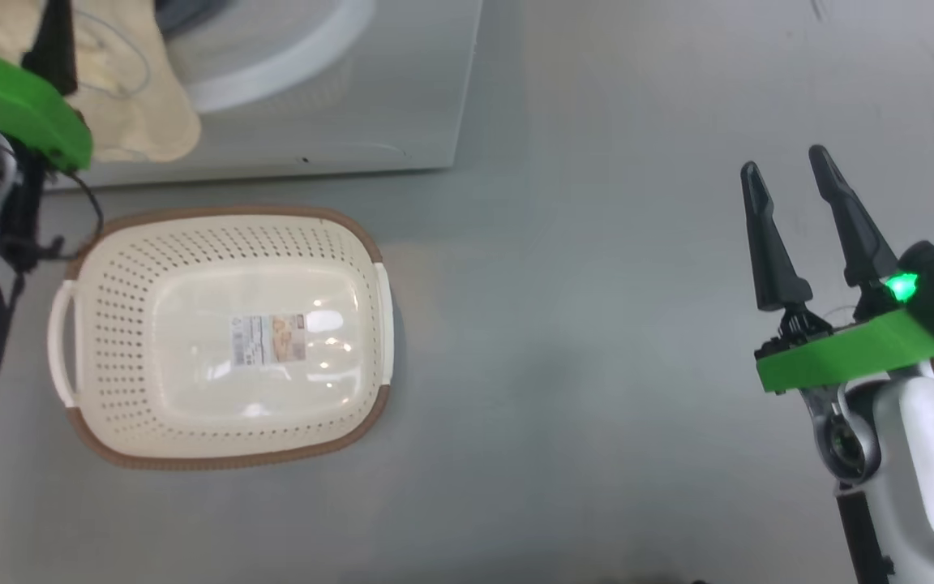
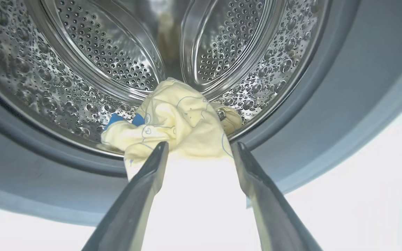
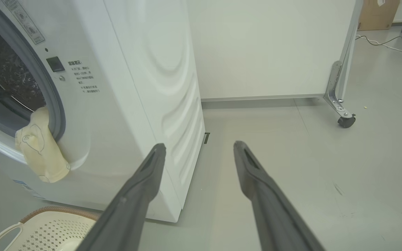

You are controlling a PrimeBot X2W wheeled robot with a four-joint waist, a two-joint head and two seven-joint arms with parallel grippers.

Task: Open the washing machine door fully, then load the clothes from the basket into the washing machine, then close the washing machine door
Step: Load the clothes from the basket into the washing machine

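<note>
Grey floor [image 1: 564, 324], white wheeled partition [image 3: 263, 48] behind, basket [image 1: 224, 456] before the washing machine [image 3: 134, 69], clothes [image 2: 180, 122] draped over the drum [image 2: 99, 59] lip at the tips of the released left claw [image 2: 201, 144], right claw [image 1: 783, 160] released, well apart.

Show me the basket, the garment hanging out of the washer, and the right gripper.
basket [image 1: 102, 324]: head view, perforated left wall.
garment [image 3: 42, 151]: right wrist view, middle of the hanging cloth.
right gripper [image 1: 784, 160]: head view, midway between its fingertips.
</note>
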